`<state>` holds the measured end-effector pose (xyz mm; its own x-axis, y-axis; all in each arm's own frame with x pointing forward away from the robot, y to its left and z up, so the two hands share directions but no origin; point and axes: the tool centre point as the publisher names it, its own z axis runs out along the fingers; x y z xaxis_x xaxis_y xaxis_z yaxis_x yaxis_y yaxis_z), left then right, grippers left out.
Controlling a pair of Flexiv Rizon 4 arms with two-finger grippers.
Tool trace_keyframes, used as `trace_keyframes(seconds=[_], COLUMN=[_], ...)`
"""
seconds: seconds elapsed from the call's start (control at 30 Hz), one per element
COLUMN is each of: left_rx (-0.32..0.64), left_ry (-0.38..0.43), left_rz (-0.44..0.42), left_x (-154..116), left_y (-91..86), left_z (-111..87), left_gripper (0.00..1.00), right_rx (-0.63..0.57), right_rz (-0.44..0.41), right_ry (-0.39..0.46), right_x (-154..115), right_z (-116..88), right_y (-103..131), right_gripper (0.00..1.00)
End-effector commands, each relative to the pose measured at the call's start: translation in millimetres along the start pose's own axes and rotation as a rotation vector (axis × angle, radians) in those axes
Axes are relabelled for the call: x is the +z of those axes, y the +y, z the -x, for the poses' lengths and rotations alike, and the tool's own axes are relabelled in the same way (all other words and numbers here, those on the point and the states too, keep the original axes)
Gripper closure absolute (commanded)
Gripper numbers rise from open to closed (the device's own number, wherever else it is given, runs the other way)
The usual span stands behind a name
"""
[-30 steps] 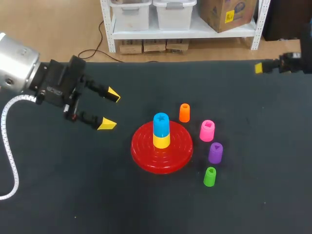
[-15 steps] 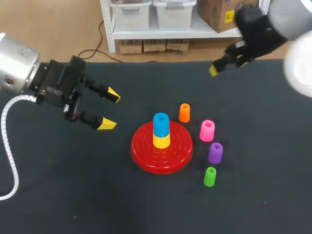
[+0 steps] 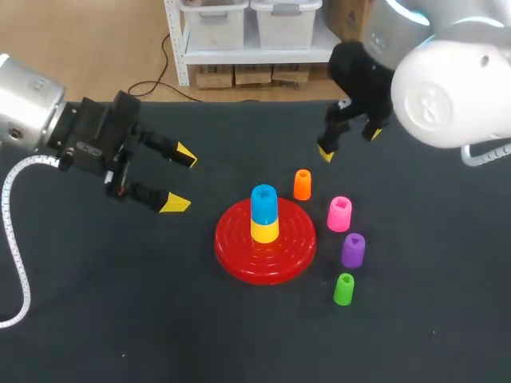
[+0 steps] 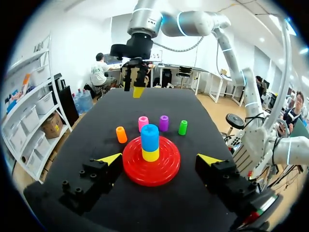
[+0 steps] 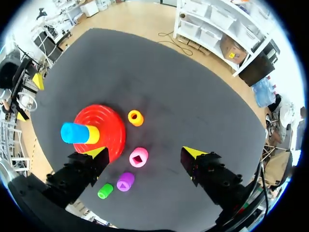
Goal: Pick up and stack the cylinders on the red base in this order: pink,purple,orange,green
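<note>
Hovering with fingers (image 3: 326, 151) spread and empty, the right gripper (image 3: 350, 143) looks down on the pink cylinder (image 3: 339, 213), apparently lining up the first pick. It stands on the counter (image 3: 120, 319) just beside the red base (image 3: 239, 263); the left gripper (image 3: 180, 179), also released, hangs clear.

The red base (image 3: 237, 257) is glossy plastic, the pink cylinder (image 3: 339, 214) smooth plastic, the table (image 3: 160, 319) matt and cloth-like.

Left fingers (image 3: 185, 154) wide apart, at the left side; right fingers (image 3: 326, 152) apart too, tips downward
</note>
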<state>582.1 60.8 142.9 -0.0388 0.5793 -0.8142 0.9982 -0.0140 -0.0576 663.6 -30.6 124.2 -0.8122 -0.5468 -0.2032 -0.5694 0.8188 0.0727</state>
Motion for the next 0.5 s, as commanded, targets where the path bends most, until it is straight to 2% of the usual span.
trace_keyframes(seconds=[0.03, 0.5], left_rx=[0.002, 0.002], left_ry=[-0.003, -0.003], left_rz=[0.001, 0.001], left_x=[0, 0], left_y=[-0.4, -0.4], left_z=[-1.1, -1.1], left_gripper=[0.00, 0.00], right_rx=[-0.009, 0.026], right_rz=[-0.043, -0.049], right_ry=[-0.008, 0.112], right_x=[3, 52], right_z=[-16, -36], right_y=[9, 5], right_gripper=[0.00, 0.00])
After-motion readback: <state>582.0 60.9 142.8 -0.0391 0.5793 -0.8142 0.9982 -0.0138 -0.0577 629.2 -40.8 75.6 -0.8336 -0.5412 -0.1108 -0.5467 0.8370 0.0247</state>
